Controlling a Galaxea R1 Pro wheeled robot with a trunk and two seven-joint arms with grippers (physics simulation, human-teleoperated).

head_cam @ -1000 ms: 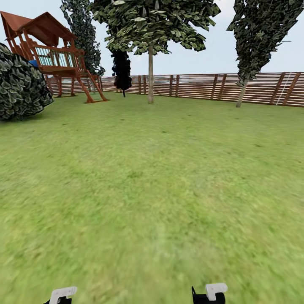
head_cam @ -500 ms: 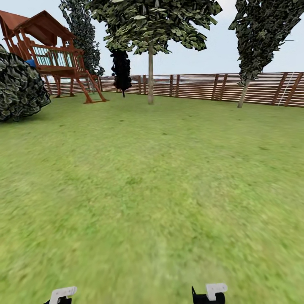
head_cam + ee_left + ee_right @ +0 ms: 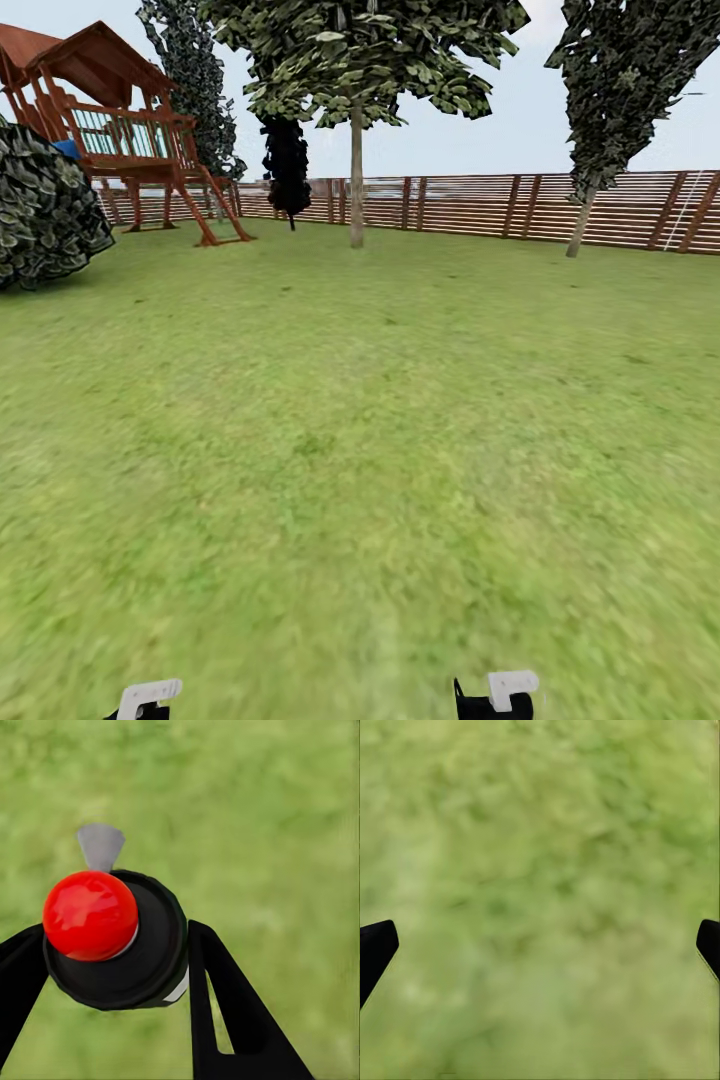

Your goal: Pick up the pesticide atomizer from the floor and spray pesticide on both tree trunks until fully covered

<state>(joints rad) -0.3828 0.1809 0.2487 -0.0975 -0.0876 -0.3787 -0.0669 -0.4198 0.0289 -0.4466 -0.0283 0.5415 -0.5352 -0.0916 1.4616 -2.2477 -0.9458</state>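
In the left wrist view my left gripper point(image 3: 112, 945) is shut on the pesticide atomizer point(image 3: 131, 945), a dark round bottle with a red top point(image 3: 90, 915) and a grey nozzle, held over grass. My right gripper point(image 3: 540, 952) is open over bare lawn, its black fingertips point(image 3: 375, 949) far apart. Far ahead across the garden lawn point(image 3: 360, 420) stands a tree point(image 3: 360, 50) with a straight pale trunk point(image 3: 356, 180). A second tree point(image 3: 620, 80) with a slanting pale trunk point(image 3: 580, 225) stands at the right, by the fence.
A brown slatted fence point(image 3: 480, 208) closes the far side. A wooden play tower point(image 3: 130, 130) and a big dark shrub point(image 3: 45, 210) stand at the left, with a narrow near-black tree point(image 3: 287, 165) beside them. White arm parts point(image 3: 150, 693) show at the bottom edge.
The whole head view has shifted slightly: shrub and play tower slid left, trees look a little nearer, so the camera moved. The arm parts hold their places.
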